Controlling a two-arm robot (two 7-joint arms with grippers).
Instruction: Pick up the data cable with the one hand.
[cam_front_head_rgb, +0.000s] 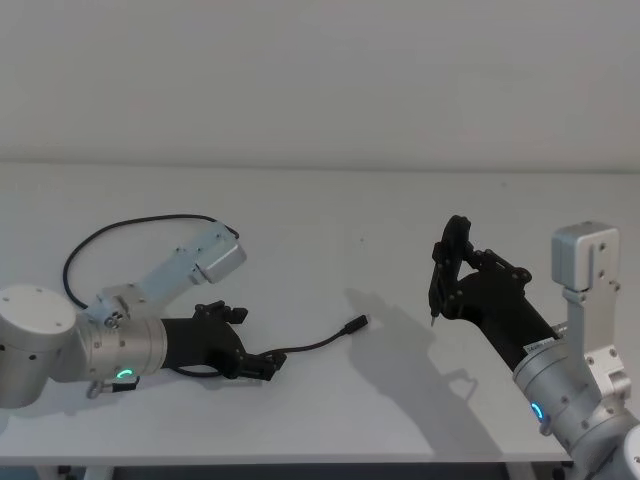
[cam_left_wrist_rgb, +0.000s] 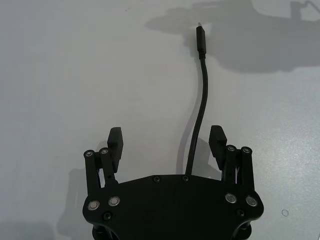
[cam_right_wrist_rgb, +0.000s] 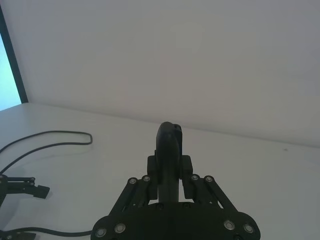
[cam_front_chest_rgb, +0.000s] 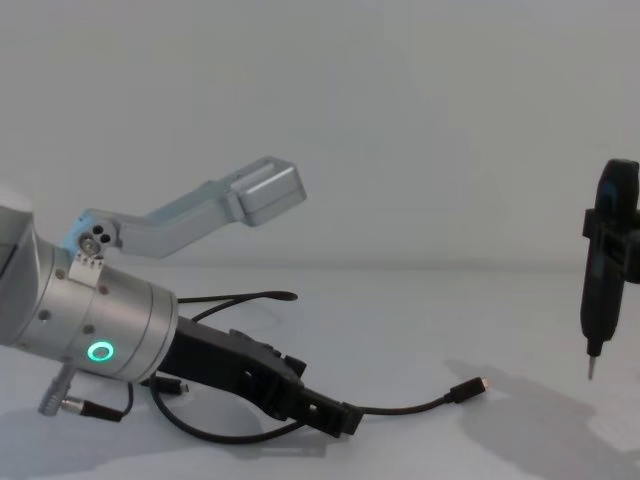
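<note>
Left wrist view shows the left claw (cam_left_wrist_rgb: 166, 142) open and low over the tabletop (cam_left_wrist_rgb: 60, 75), with one finger on each side of the cable (cam_left_wrist_rgb: 202, 95). The cable passes between them, nearer to one finger, and its plug (cam_left_wrist_rgb: 200, 37) lies well ahead of the claw. The approach looks done. I judge that closing and lifting are left, since the cable is not yet gripped. The right claw (cam_front_head_rgb: 447, 272), well apart to the side, is closed on a dark tool (cam_front_head_rgb: 436, 295).
</note>
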